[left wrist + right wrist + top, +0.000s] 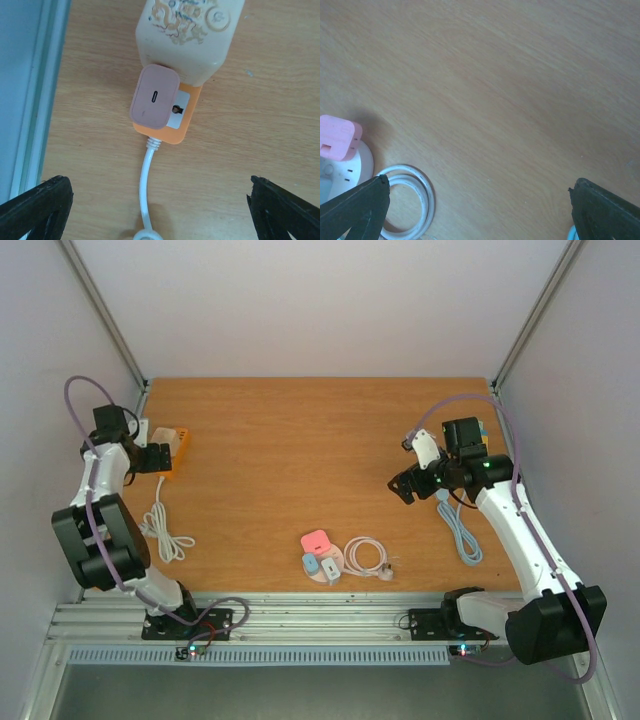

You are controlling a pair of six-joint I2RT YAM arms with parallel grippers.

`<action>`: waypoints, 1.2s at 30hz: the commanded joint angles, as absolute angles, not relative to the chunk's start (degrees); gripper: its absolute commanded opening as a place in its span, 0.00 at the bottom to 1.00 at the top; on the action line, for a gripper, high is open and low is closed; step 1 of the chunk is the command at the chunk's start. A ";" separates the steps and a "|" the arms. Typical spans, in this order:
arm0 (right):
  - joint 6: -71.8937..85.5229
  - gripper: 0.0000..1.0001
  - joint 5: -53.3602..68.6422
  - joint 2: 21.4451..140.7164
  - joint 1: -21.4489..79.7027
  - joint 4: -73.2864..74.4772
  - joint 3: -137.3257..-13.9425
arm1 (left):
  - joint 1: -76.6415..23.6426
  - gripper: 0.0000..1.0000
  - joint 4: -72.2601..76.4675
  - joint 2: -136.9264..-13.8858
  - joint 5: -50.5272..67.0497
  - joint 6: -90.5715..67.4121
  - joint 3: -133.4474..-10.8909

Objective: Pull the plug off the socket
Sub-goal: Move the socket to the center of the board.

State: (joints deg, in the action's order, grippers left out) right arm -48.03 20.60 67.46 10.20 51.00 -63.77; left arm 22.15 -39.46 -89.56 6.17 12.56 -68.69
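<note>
An orange socket strip [172, 125] lies at the table's far left [178, 448]. A dusty-pink plug [154, 97] with a small slot in its face sits in it, and a large cream adapter [187, 35] is plugged in just beyond. The strip's white cable [144, 190] runs toward the camera. My left gripper [157, 205] is open above the cable, just short of the pink plug, its black fingers [35, 207] wide apart and touching nothing. My right gripper [405, 488] is open over bare wood on the right, holding nothing.
A round white socket [362, 160] carrying a pink plug [337, 137] and two more small plugs sits near the front centre [320, 560], beside a coiled white cable [367, 557]. A blue cable [462, 532] lies under the right arm. The metal frame runs along the left edge [30, 100].
</note>
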 commanded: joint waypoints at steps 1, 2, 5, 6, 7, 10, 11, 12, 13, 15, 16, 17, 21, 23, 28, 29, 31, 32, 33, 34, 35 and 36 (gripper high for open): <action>-49.13 0.98 20.53 67.19 10.48 48.98 -62.67 | 22.41 0.95 -34.87 -93.71 6.85 12.70 -71.60; -49.13 0.98 20.77 67.34 10.48 48.98 -62.85 | 22.38 0.93 -34.62 -94.74 7.28 12.66 -72.03; -49.04 0.99 21.55 67.95 10.46 49.13 -63.02 | 22.41 0.88 -34.22 -97.06 8.41 12.80 -73.09; -48.90 0.98 21.50 68.09 10.47 49.05 -62.90 | 22.41 0.87 -33.88 -97.59 8.62 12.94 -73.24; -48.67 0.99 21.53 68.05 10.46 49.11 -62.85 | 22.39 0.86 -33.41 -98.02 8.90 12.97 -73.36; -48.10 0.99 21.93 67.85 10.48 49.37 -62.71 | 22.41 0.80 -32.44 -98.90 11.00 13.54 -73.52; -48.01 0.99 22.33 67.81 10.51 49.51 -62.68 | 22.41 0.78 -32.24 -99.08 11.53 13.89 -73.61; -47.91 0.98 22.70 67.69 10.46 49.61 -62.65 | 22.41 0.77 -32.25 -99.32 11.84 14.15 -73.86; -47.90 0.98 23.13 67.61 10.46 49.79 -62.51 | 22.38 0.73 -32.26 -99.66 12.06 14.59 -74.14; -47.90 0.98 24.12 67.38 10.46 50.15 -62.28 | 22.34 0.71 -32.50 -100.39 12.51 15.27 -74.86; -47.90 0.98 24.56 67.33 10.46 50.39 -62.23 | 22.35 0.71 -32.79 -100.88 12.68 15.88 -75.18; -47.90 0.98 24.94 67.34 10.46 50.51 -62.23 | 22.40 0.71 -32.93 -101.41 12.52 16.12 -75.68; -47.90 0.98 26.28 67.48 10.60 50.95 -62.42 | 22.35 0.67 -34.42 -103.61 12.26 16.36 -78.16; -47.91 0.98 26.74 67.74 10.63 51.12 -62.40 | 22.32 0.66 -35.30 -104.35 12.09 16.36 -79.07; -47.90 0.99 27.31 67.91 10.63 51.79 -62.32 | 22.24 0.64 -35.77 -104.24 10.36 16.98 -78.74; -47.90 0.98 27.33 67.84 10.63 51.81 -62.33 | 22.16 0.64 -35.90 -104.24 10.01 17.24 -78.55; -47.77 0.98 27.49 67.69 10.63 51.88 -62.34 | 21.99 0.62 -35.74 -104.32 8.80 17.77 -77.83; -47.75 0.98 27.62 67.61 10.63 51.87 -62.33 | 21.97 0.60 -35.61 -104.40 8.44 17.98 -77.50; -47.76 0.98 27.67 67.50 10.63 51.86 -62.32 | 21.95 0.58 -35.39 -104.41 8.29 18.20 -77.13; -47.82 0.98 27.68 67.54 10.63 51.87 -62.26 | 21.93 0.57 -35.01 -104.34 8.12 18.39 -76.60; -47.86 0.98 27.62 67.59 10.63 51.86 -62.16 | 21.89 0.57 -34.64 -104.39 7.78 18.65 -76.10; -47.89 0.99 27.62 67.70 10.63 51.81 -62.16 | 21.89 0.56 -34.36 -104.46 7.50 18.64 -75.88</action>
